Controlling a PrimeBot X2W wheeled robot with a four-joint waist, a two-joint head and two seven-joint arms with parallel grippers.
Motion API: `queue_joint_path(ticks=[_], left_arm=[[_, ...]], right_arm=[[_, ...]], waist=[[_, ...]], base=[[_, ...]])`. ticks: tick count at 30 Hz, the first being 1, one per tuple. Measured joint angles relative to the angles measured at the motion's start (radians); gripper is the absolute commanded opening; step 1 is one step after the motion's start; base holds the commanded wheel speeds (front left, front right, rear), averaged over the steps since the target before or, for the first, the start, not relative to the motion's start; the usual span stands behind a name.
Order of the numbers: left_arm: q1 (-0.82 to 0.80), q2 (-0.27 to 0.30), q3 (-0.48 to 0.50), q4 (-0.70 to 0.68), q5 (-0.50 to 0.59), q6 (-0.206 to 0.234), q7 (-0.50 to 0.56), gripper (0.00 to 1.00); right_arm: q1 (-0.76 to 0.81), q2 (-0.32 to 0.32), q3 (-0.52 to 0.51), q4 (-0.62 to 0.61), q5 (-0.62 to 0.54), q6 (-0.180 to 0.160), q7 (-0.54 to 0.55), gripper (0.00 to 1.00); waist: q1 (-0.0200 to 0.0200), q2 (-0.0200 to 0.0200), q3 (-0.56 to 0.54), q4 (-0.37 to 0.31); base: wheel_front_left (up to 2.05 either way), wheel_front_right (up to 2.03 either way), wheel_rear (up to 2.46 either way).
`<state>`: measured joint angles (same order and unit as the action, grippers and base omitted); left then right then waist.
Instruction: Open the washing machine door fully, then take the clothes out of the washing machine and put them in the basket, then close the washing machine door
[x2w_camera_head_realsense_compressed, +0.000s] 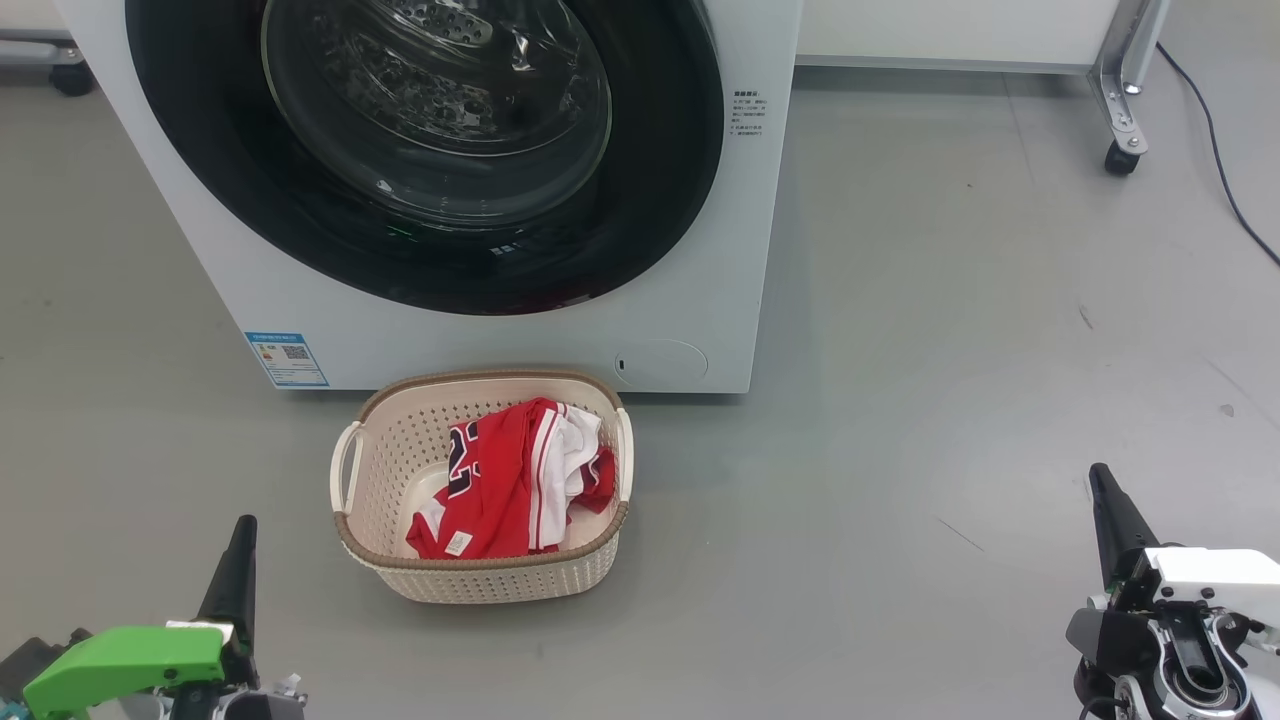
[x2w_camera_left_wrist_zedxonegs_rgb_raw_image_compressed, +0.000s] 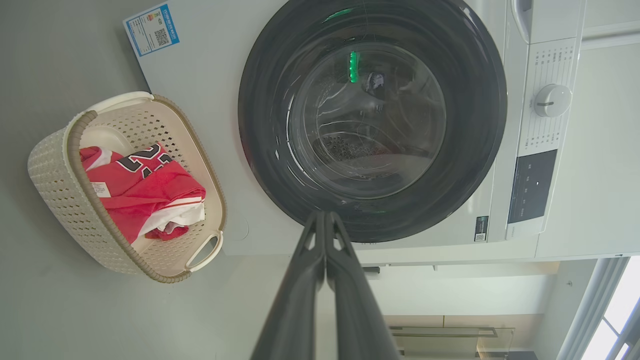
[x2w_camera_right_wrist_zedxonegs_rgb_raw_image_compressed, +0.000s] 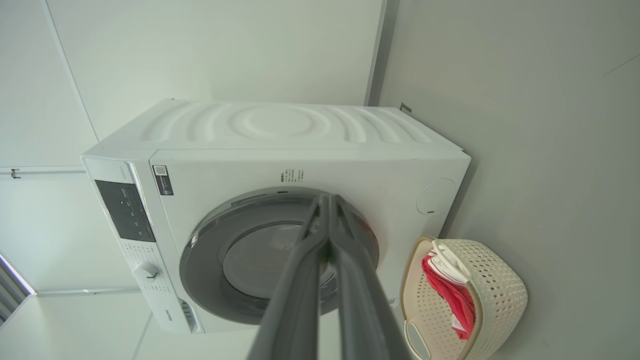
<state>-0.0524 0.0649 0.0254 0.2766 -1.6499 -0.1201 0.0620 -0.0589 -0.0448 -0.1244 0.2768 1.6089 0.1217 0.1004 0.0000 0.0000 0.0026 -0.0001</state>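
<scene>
The white washing machine (x2w_camera_head_realsense_compressed: 700, 280) stands ahead with its black-rimmed round door (x2w_camera_head_realsense_compressed: 420, 150) shut flat against the front; through the glass I see the steel drum. On the floor right before it sits the cream basket (x2w_camera_head_realsense_compressed: 480, 575), holding the red clothes (x2w_camera_head_realsense_compressed: 500, 480) with white trim and dark numerals. My left gripper (x2w_camera_head_realsense_compressed: 243, 530) is at the lower left, shut and empty, well back from the basket. My right gripper (x2w_camera_head_realsense_compressed: 1100, 478) is at the lower right, shut and empty too. The wrist views show the door (x2w_camera_left_wrist_zedxonegs_rgb_raw_image_compressed: 372, 120) (x2w_camera_right_wrist_zedxonegs_rgb_raw_image_compressed: 240, 260), the basket (x2w_camera_left_wrist_zedxonegs_rgb_raw_image_compressed: 65, 200) (x2w_camera_right_wrist_zedxonegs_rgb_raw_image_compressed: 495, 295) and the shut fingers (x2w_camera_left_wrist_zedxonegs_rgb_raw_image_compressed: 325, 220) (x2w_camera_right_wrist_zedxonegs_rgb_raw_image_compressed: 327, 202).
Grey floor spreads wide to the right of the machine. A metal frame leg on a castor (x2w_camera_head_realsense_compressed: 1122, 150) stands at the back right, with a dark cable (x2w_camera_head_realsense_compressed: 1225, 160) trailing beside it. A blue sticker (x2w_camera_head_realsense_compressed: 287, 358) and a round flap (x2w_camera_head_realsense_compressed: 660, 362) sit low on the machine.
</scene>
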Motion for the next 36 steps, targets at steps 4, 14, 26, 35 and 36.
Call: queue_joint_path(ticks=[4, 14, 26, 35, 36], left_arm=[[0.0, 0.0, 0.0, 0.0, 0.0, 0.0, 0.0, 0.0], [0.0, 0.0, 0.001, 0.001, 0.0, 0.0, 0.0, 0.0], [-0.001, 0.0, 0.001, 0.002, 0.0, 0.0, 0.0, 0.0], [-0.001, 0.0, 0.002, 0.002, 0.0, 0.0, 0.007, 0.0], [-0.001, 0.0, 0.002, 0.002, 0.0, 0.0, 0.007, 0.0]], right_arm=[[0.0, 0.0, 0.0, 0.0, 0.0, 0.0, 0.0, 0.0], [0.0, 0.0, -0.001, 0.0, 0.0, 0.0, 0.0, 0.0], [0.0, 0.0, -0.001, 0.0, 0.0, 0.0, 0.0, 0.0], [0.0, 0.0, -0.001, 0.0, 0.0, 0.0, 0.0, 0.0], [0.0, 0.0, -0.001, 0.0, 0.0, 0.0, 0.0, 0.0]], waist=[[0.0, 0.0, 0.0, 0.0], [0.0, 0.0, 0.0, 0.0], [0.0, 0.0, 0.0, 0.0], [0.0, 0.0, 0.0, 0.0], [0.0, 0.0, 0.0, 0.0]], base=[[0.0, 0.0, 0.0], [0.0, 0.0, 0.0], [0.0, 0.0, 0.0], [0.0, 0.0, 0.0], [0.0, 0.0, 0.0]])
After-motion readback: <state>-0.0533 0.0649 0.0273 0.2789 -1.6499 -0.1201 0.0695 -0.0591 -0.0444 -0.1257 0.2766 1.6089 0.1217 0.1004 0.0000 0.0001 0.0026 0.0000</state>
